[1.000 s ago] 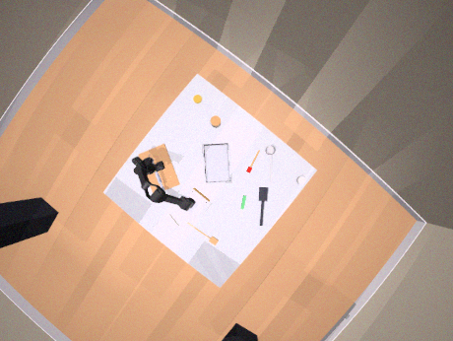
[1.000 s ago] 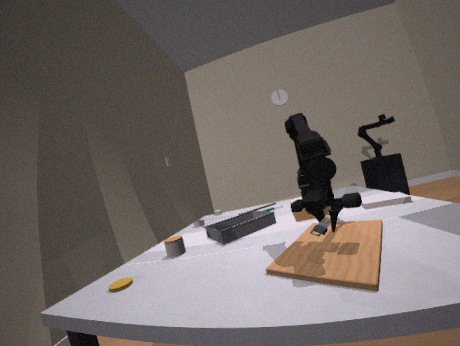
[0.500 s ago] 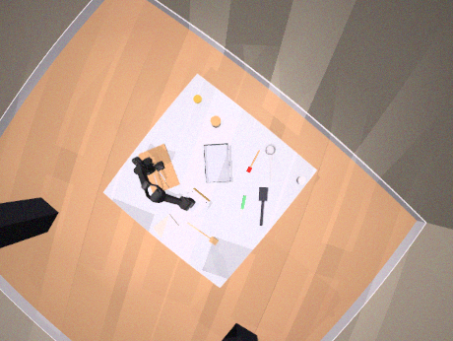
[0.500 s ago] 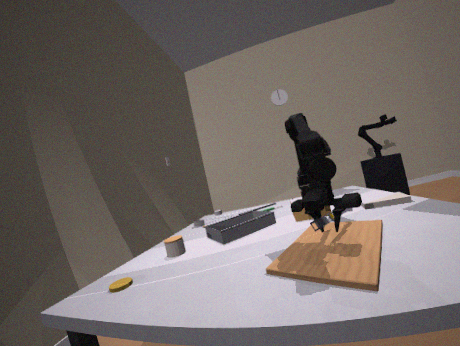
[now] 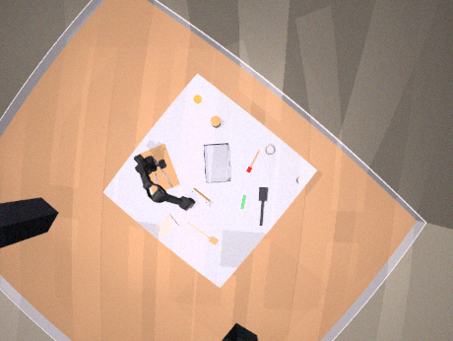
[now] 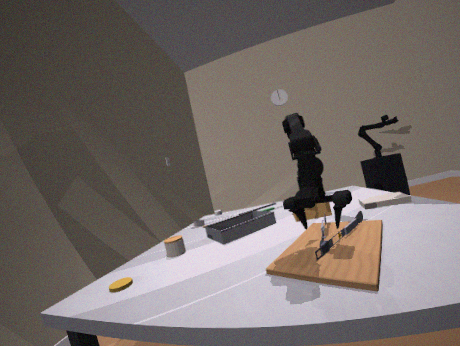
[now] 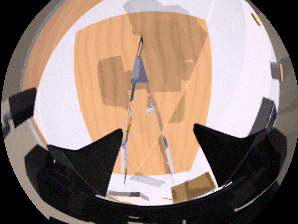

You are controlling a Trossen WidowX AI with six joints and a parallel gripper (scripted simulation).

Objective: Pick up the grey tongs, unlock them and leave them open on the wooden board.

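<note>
The grey tongs (image 5: 167, 178) (image 6: 350, 227) (image 7: 139, 71) are spread in a narrow V over the wooden board (image 5: 161, 151) (image 6: 295, 265) (image 7: 90, 40). Their hinge end is at the top in the wrist view, and the arm ends reach the board's lower edge there. They look to be on the board or just above it; full contact cannot be told. My gripper (image 5: 156, 165) (image 6: 322, 228) (image 7: 158, 130) is wide open above the tongs, with one finger on each side and a gap to both arms. The roasting tin (image 5: 229, 163) (image 6: 242, 231) has no tongs across it.
A lidded jar (image 5: 216, 121) (image 6: 175, 246) and a yellow disc (image 5: 197, 99) (image 6: 121, 285) are in front of the tin in the exterior view. A tan block (image 6: 312, 210) (image 7: 192, 187) and a cream slab (image 5: 165, 226) (image 6: 385, 200) lie past the board. A black spatula (image 5: 263, 193) lies farther away.
</note>
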